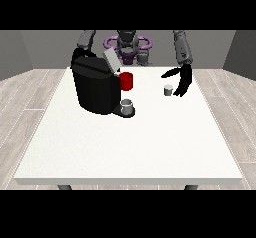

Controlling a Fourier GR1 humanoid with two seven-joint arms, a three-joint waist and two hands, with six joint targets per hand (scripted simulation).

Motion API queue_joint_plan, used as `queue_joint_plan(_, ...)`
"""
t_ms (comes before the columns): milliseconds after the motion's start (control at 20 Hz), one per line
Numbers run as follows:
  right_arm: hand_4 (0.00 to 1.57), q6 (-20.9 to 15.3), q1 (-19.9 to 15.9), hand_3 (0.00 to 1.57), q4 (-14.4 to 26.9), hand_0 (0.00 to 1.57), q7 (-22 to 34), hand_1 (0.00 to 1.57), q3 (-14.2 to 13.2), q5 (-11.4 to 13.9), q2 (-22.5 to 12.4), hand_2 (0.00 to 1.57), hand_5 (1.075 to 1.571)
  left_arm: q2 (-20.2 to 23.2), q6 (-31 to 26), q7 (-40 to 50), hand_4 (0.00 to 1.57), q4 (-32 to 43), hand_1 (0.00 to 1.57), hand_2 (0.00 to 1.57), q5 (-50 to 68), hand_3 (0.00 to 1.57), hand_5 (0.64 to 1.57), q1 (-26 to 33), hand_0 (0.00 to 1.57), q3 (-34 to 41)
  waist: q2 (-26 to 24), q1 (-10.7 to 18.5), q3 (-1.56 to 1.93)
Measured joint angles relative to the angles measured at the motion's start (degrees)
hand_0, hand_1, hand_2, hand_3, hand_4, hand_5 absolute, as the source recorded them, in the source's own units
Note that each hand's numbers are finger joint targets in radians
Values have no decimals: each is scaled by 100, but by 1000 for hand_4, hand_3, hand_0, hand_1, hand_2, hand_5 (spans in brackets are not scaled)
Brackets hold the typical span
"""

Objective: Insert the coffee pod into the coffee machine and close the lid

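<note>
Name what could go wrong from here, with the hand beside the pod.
1. The coffee pod is small and the hand at the view's right hangs close beside it with spread fingers; closing in could tip or push it away.
2. The red pod holder is part of the coffee machine, under the raised lid; carrying the pod across might knock it.

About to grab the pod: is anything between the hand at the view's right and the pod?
Nothing visible. The hand hangs with fingers spread just beside the pod, only bare table between them. The red pod holder and coffee machine stand farther off.
</note>
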Motion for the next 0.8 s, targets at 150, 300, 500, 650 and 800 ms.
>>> queue_joint_plan(150, 386, -11, -15, 0, -66, 0, 63, 0, 49, 40, 3, 0, 1571, 126, 79, -89, 0, 230, 580, 719, -237, 472, 1571, -86, 580, -65, 29, -87, -1)
queue_joint_plan(300, 465, -1, -79, 0, -4, 0, 34, 0, -5, -13, 7, 0, 1571, 189, 179, -134, 0, 377, 536, 692, -499, 440, 1571, -158, 536, -182, 71, -95, -2)
queue_joint_plan(500, 515, -24, -154, 0, -124, 0, 249, 0, 54, 14, 15, 0, 1571, 231, 397, -388, 0, 657, 673, 809, -795, 551, 1571, -237, 673, -259, 82, -139, -3)
queue_joint_plan(650, 487, -30, -169, 0, 60, 0, 109, 0, 20, 33, 13, 0, 1571, 129, 646, -335, 229, 679, 719, 864, -988, 649, 1571, -386, 719, -322, 74, -115, -2)
queue_joint_plan(800, 515, -11, -320, 0, 59, 0, 258, 0, -59, -21, -53, 0, 1571, 57, 924, -455, 391, 798, 837, 974, -1105, 737, 1571, -486, 837, -290, 110, -115, -2)
